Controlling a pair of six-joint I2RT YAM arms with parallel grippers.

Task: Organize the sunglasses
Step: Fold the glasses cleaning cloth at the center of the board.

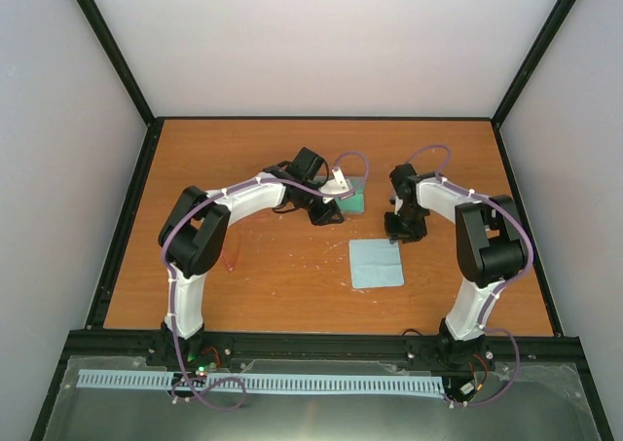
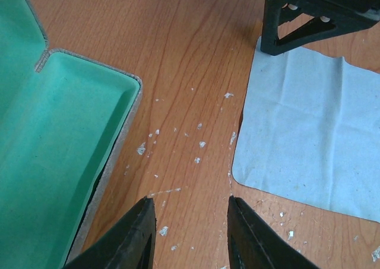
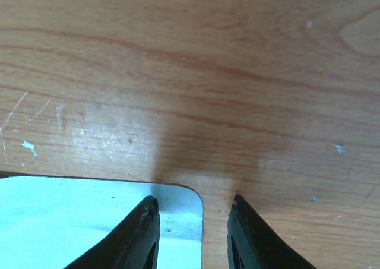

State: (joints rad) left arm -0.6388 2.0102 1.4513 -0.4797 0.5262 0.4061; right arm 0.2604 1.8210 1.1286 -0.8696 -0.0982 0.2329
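Overhead view of a wooden table [image 1: 292, 275] with one pair of red-pink sunglasses [image 1: 230, 258], one open grey case [image 1: 355, 200] lined in green, one light blue cloth [image 1: 377, 263] and two robot arms. The sunglasses lie left of centre, small and faint, tucked against the left arm's raised elbow, well apart from the case and cloth. The case sits at centre, partly covered by the left wrist. The cloth lies flat just below and to its right. The left gripper [image 2: 190, 206] points down over bare table between case and cloth, fingers spread, holding nothing. The right gripper [image 3: 193, 203] hangs over the cloth's upper right corner, fingers likewise spread and empty.
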